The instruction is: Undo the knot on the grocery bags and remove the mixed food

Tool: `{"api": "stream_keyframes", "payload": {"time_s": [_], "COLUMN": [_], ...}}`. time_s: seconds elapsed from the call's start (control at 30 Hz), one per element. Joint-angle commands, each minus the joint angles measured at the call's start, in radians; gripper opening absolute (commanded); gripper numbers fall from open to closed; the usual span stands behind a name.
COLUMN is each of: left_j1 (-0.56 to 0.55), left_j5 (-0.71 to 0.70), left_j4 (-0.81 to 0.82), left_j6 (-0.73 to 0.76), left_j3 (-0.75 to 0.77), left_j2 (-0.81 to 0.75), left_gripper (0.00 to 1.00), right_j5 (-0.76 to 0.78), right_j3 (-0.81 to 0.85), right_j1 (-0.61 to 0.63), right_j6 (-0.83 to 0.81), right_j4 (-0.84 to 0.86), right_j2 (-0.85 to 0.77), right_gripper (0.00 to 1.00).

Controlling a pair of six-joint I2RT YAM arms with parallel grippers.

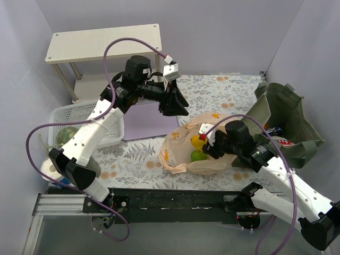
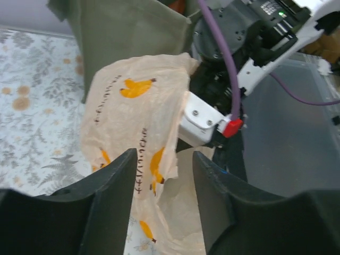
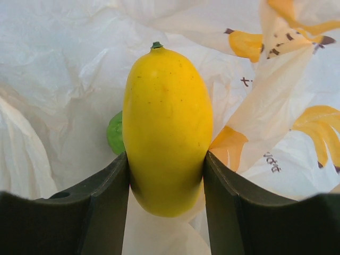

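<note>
Near the middle of the bench point(image 1: 228, 90), your right gripper point(image 3: 166, 155) clasped the yellow fruit point(image 3: 167, 106), its long axis along the fingers point(image 3: 106, 212).

Yellow fruit point(image 3: 167, 127); peach bag point(image 2: 133, 106) (orange print); grey-floral tablecloth point(image 1: 223, 90).

Bright even light, soft shadows, pics sharp

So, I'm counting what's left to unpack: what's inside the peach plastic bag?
A yellow oval fruit, gripped by the right gripper, and a green round fruit partly hidden behind it. The grocery bag's crumpled plastic covers whatever else may lie deeper.
</note>
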Motion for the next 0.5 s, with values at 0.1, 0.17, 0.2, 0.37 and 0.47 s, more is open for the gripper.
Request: {"api": "stream_keyframes", "payload": {"time_s": [0.1,0.17,0.2,0.37,0.47], "left_j1": [-0.010,-0.011,-0.013,-0.016,-0.017], "left_j5": [0.148,0.153,0.155,0.174,0.152], "left_j4": [-0.105,-0.116,-0.122,-0.133,-0.128], "left_j6": [0.036,0.048,0.047,0.036,0.025], "left_j3": [-0.081,-0.091,-0.096,-0.081,0.038], "left_j2": [-0.024,-0.018,-0.004,0.044,0.073], "left_gripper": [0.38,0.38,0.38,0.34,0.32], "right_j5": [-0.054,-0.095,-0.109,-0.165,-0.131], "right_j3": [0.165,0.198,0.205,0.225,0.194], "right_j1": [-0.027,-0.028,-0.030,-0.034,-0.043], "right_j6": [0.099,0.123,0.133,0.163,0.171], "right_j4": [0.032,0.019,0.016,0.006,-0.004], "right_j2": [0.056,0.088,0.096,0.119,0.122], "right_gripper": [0.01,0.01,0.01,0.01,0.01]}}
